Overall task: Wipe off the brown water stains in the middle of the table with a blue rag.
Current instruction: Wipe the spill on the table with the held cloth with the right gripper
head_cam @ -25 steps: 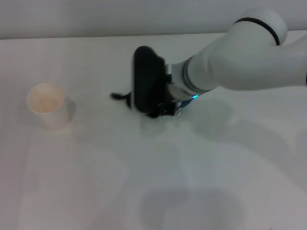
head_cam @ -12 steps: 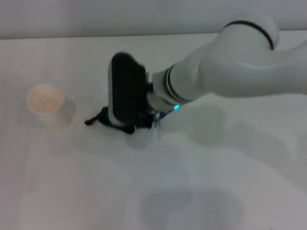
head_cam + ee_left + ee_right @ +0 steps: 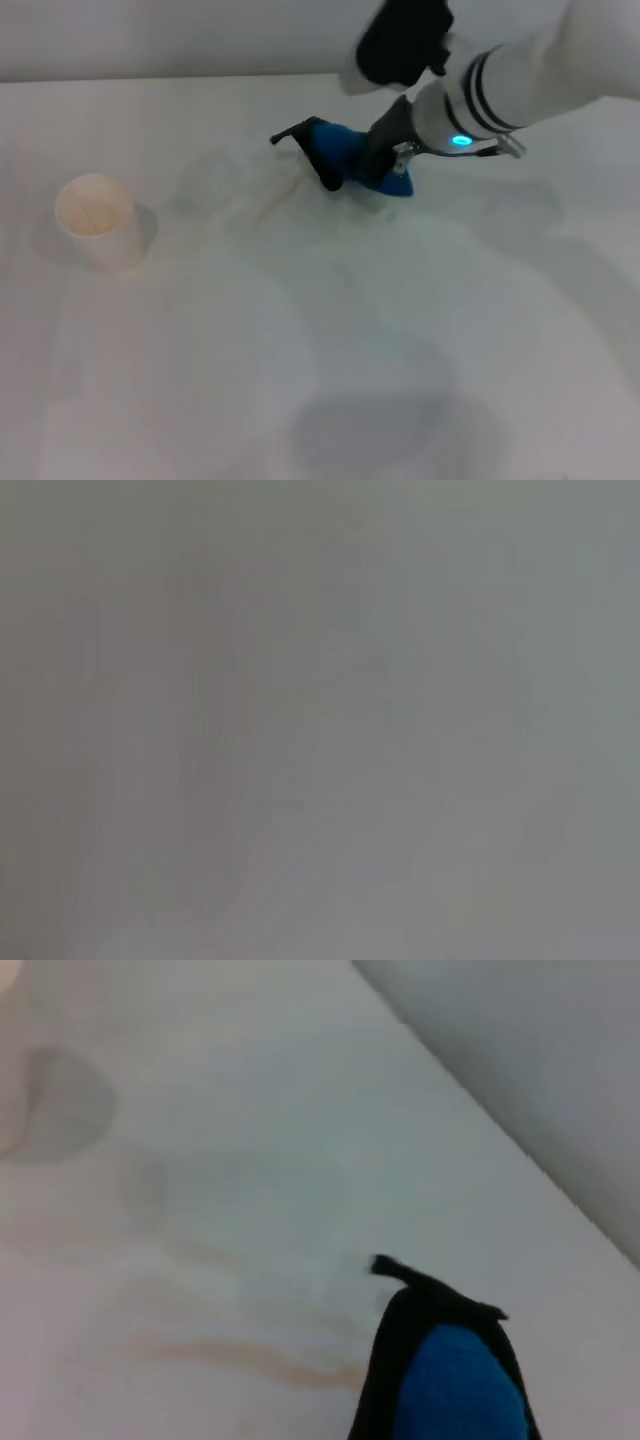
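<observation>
Wiping is under way: the right gripper (image 3: 385, 170) grips the blue rag (image 3: 352, 160) on the table (image 3: 330, 350), beside faint brown water stains (image 3: 275, 205) toward the cup (image 3: 98, 220); next, I judge, sweep across those streaks

- Paper cup (image 3: 98, 220): pale, upright, open mouth showing a tan interior; left side of the head view, casting a soft shadow to its right.
</observation>
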